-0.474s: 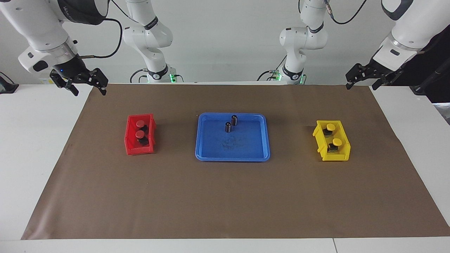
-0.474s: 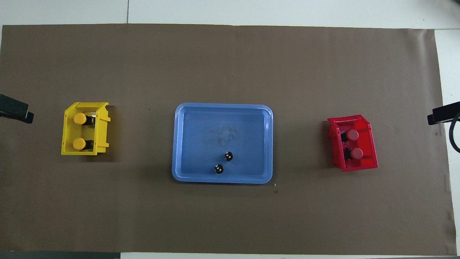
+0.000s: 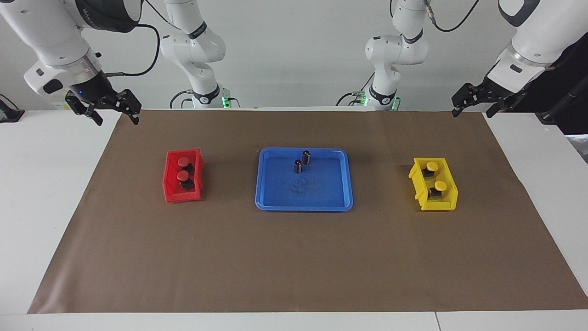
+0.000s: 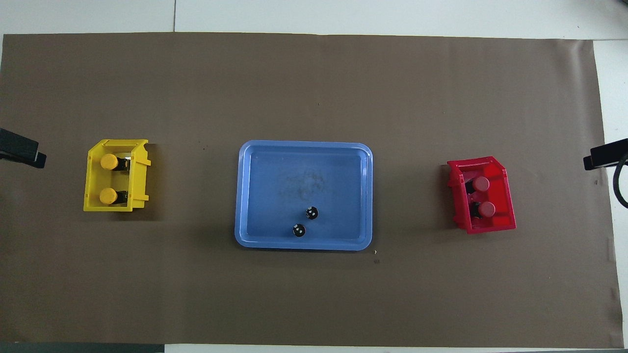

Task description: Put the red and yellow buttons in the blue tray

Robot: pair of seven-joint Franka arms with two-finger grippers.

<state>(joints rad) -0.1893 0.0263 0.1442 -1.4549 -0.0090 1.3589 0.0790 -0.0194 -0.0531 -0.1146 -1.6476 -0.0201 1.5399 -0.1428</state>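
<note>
A flat rectangular blue plastic tray (image 3: 264, 184) with rounded corners and a low rim lies at the middle of a brown paper mat (image 3: 294, 257) spread over the white table (image 3: 41, 184). Taking the tray as the hub of a clock in the overhead view, with twelve pointing away from the robots, a small open red plastic bin (image 4: 500, 196) sits at three o'clock, toward the right arm's end of the table, and a small open yellow plastic bin (image 4: 93, 181) sits at nine o'clock, toward the left arm's end, each well apart from the tray. The two red-capped push buttons (image 4: 481, 184) on black bases are inside the red bin, one nearer the robots than the other, and the two yellow-capped push buttons (image 4: 108, 161) on black bases are inside the yellow bin, arranged likewise; none of the four is in the tray. Inside the tray, at about six o'clock from its middle, two dark capless cylinders (image 3: 306, 157) stand upright close together near the rim closest to the robots. The right gripper (image 3: 115, 112) hangs near the middle of the mat's side edge at its own end, fingers spread wide and holding nothing. The left gripper (image 3: 473, 103) hangs near the middle of the mat's side edge at the other end, likewise spread and empty.
</note>
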